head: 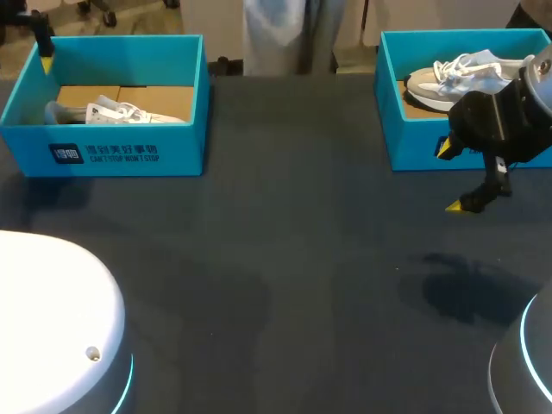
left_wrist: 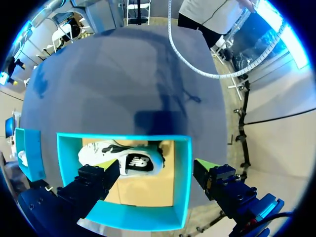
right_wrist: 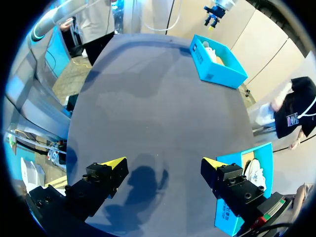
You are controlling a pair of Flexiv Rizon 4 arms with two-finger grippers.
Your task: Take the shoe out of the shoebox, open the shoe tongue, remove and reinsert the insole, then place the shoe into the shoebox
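Left gripper (left_wrist: 155, 164) wide over shoebox (left_wrist: 181, 182) | right gripper (right_wrist: 164, 162) wide over dark table (right_wrist: 163, 98)

Table (head: 293, 172): dark grey-blue matte top, plain and even in colour. It fills the head view from its far edge at 12 o'clock to the near side at 6 o'clock.
Far edge: runs straight across the head view at 12 o'clock.
Dark shadow (head: 470, 289): blotchy patch on the table at about 4 o'clock from the middle of the head view, with a thin streak leaving it toward 10 o'clock.
Faint shadow (head: 228, 297): broader, paler patch at about 7 o'clock from the middle.
Side shadow (head: 43, 194): dim patch on the table at 9 o'clock.
Block shadow (left_wrist: 150, 121): squarish dark patch on the table in the left wrist view, with thin line shadows running off it.
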